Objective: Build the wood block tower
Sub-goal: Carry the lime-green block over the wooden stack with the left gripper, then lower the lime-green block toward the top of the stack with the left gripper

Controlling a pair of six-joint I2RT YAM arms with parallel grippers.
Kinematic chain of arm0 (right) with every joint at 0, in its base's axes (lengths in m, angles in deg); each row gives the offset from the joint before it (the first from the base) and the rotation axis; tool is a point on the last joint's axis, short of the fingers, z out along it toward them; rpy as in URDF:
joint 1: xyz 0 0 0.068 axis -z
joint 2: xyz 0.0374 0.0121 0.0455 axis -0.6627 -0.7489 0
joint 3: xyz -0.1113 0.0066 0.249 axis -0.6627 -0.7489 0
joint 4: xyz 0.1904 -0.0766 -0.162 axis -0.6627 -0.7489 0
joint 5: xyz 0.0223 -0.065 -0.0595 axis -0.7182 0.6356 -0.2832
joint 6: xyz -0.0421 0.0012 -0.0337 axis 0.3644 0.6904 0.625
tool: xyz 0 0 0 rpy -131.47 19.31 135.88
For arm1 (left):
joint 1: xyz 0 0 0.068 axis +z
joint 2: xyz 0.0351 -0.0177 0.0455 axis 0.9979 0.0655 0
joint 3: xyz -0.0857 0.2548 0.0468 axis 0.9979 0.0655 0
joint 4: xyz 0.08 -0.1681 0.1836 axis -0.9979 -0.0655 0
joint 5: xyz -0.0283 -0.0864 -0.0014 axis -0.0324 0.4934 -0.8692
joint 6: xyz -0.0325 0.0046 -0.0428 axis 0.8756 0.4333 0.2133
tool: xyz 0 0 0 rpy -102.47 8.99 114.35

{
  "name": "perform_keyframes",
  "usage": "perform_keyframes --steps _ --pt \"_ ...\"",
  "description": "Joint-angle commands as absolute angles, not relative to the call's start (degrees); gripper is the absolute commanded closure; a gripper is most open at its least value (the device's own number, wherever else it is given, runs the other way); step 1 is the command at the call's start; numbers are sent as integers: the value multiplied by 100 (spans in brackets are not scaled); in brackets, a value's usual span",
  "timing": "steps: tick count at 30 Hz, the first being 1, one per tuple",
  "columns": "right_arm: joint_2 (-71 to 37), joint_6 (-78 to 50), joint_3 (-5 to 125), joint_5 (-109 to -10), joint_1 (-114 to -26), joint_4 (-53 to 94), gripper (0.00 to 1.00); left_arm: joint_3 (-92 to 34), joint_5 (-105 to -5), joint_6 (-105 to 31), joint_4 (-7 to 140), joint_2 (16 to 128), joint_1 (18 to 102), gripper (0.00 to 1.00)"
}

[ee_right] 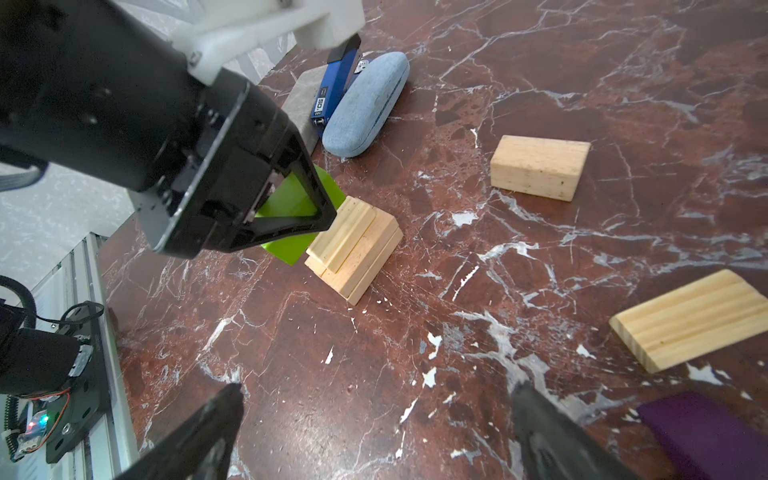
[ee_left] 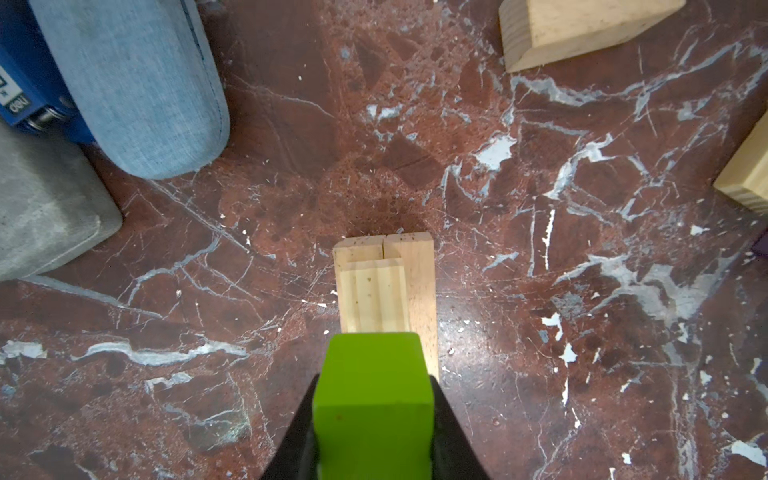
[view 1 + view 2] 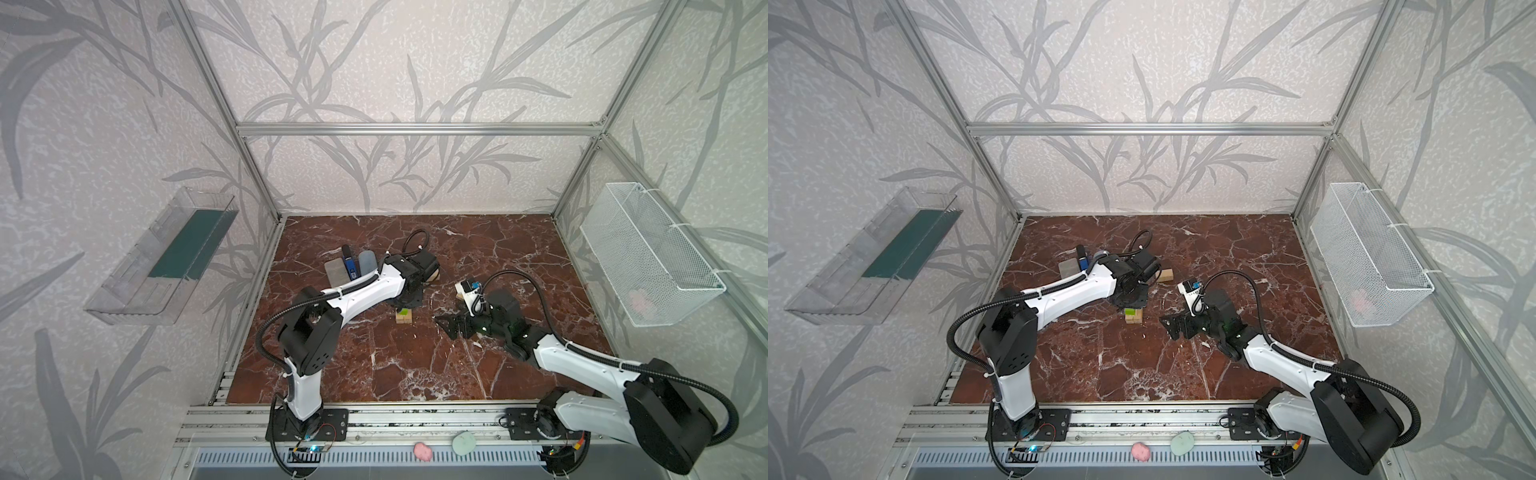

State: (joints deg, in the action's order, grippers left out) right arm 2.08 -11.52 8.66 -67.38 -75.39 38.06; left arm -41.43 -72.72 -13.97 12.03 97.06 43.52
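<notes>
The left gripper (image 2: 374, 399) is clamped on the lime-green block (image 1: 284, 249), one finger on each long side; the tower (image 2: 386, 286) lies straight ahead of those fingertips and just below them, so far a low stack of tan bricks: two side by side, with a single one on top over one half of the pair; the bricks' long axis runs on away from the hand, and in the left wrist view the green block lines up with it, covering the stack's near end; whether green already touches wood I cannot tell; my judgement is that the coming placement depends on keeping this alignment with the narrow upper brick, not the wider pair beneath

The left arm is much the nearer; the right gripper (image 1: 378, 388) hangs well apart from the tower with its jaws wide and nothing between them, the tower ahead of it; the purple block (image 1: 702, 432) lies just outside one of its fingers, and two loose tan bricks (image 1: 540, 166) lie farther out from it

Writing: the blue stapler (image 1: 336, 83) beyond the left hand shows "50", and what looks like "deli" in the left wrist view
</notes>
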Motion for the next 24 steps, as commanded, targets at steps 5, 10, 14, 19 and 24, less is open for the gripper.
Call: perform_keyframes --steps 5,10,14,19,24 --pt "353 -1097 804 -6604 -7528 3933 1 -4046 -7194 -1195 1377 9787 4500 100" --pt "401 -1081 795 -6559 -7534 3924 1 -4016 -7156 -1249 1456 9896 4520 100" --pt "397 -1080 797 -6526 -7529 3924 1 -4025 -7191 -1257 1469 9983 4537 100" --pt "405 -1076 791 -6522 -7531 3924 1 -4042 -7191 -1241 1484 10032 4546 99" --pt "423 -1071 784 -6513 -7530 3908 1 -4044 -7199 -1269 1485 10070 4547 95"
